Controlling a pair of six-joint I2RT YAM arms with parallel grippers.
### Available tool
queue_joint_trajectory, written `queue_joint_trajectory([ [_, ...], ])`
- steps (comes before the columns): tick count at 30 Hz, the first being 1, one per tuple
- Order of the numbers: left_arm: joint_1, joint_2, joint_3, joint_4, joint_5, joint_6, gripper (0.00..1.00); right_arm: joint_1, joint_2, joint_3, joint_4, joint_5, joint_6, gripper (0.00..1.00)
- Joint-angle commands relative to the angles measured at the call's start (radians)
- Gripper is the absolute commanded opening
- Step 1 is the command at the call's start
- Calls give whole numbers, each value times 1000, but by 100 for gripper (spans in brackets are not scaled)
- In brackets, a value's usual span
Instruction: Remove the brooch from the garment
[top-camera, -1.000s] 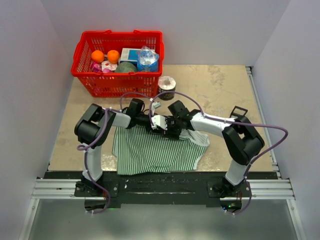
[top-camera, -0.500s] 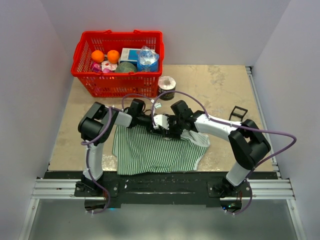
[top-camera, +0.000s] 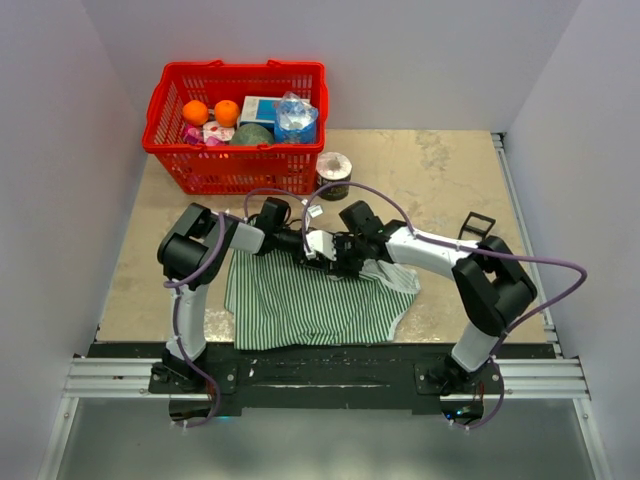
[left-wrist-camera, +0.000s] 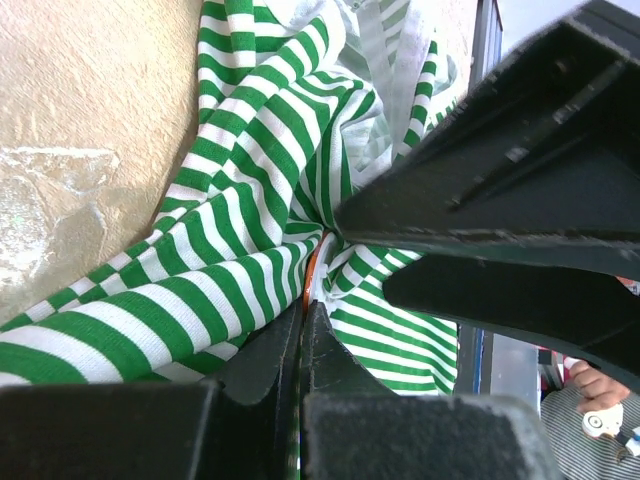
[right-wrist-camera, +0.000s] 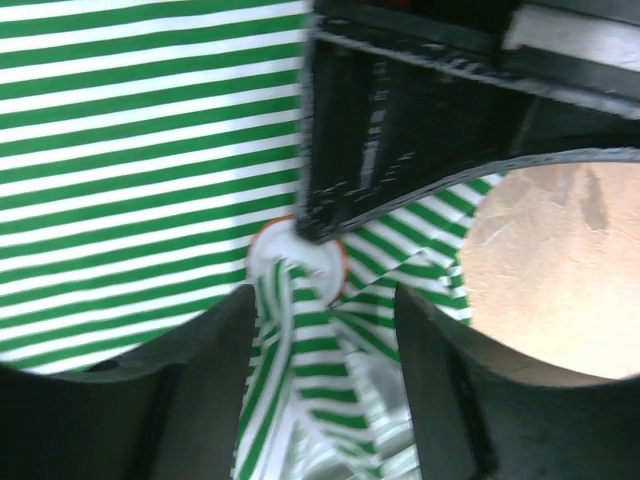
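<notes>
The green-and-white striped garment (top-camera: 300, 300) lies spread on the table in front of both arms. Its upper edge is bunched where the two grippers meet. The brooch (right-wrist-camera: 280, 255) is a small white disc with an orange rim, pinned in the cloth. My left gripper (left-wrist-camera: 302, 315) is shut on the brooch's orange edge (left-wrist-camera: 309, 272), and its black fingers (right-wrist-camera: 350, 150) reach down onto the disc. My right gripper (right-wrist-camera: 325, 310) is open, its jaws straddling a raised fold of the garment (right-wrist-camera: 310, 400) just below the brooch. In the top view the brooch is hidden under the left gripper (top-camera: 308, 247) and right gripper (top-camera: 335, 255).
A red basket (top-camera: 240, 172) with oranges and packets stands at the back left. A white tape roll (top-camera: 333, 170) sits just behind the grippers. A small black square frame (top-camera: 478, 224) lies to the right, by the right arm's elbow. The beige table (top-camera: 440, 170) extends to the back right.
Both arms' elbows have shifted slightly to the right. The two grippers stay at the same spot on the garment's upper edge, the left still shut.
</notes>
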Motion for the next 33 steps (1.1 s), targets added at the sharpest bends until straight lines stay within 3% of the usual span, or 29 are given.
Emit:
queue_joint_trajectory([
  [1, 9, 23, 23, -3, -5, 10, 0, -2, 62, 65, 72, 65, 31, 57],
  [16, 26, 44, 37, -11, -2, 14, 0, 0, 48, 90, -48, -45, -16, 55],
  [24, 29, 53, 41, -11, 1, 16, 0, 0, 123, 122, 13, 71, 24, 53],
  [27, 29, 53, 43, -16, 2, 14, 0, -3, 140, 122, 41, 97, 31, 51],
  [33, 29, 54, 43, -26, 10, 31, 0, -5, 153, 120, 38, 145, 31, 37],
])
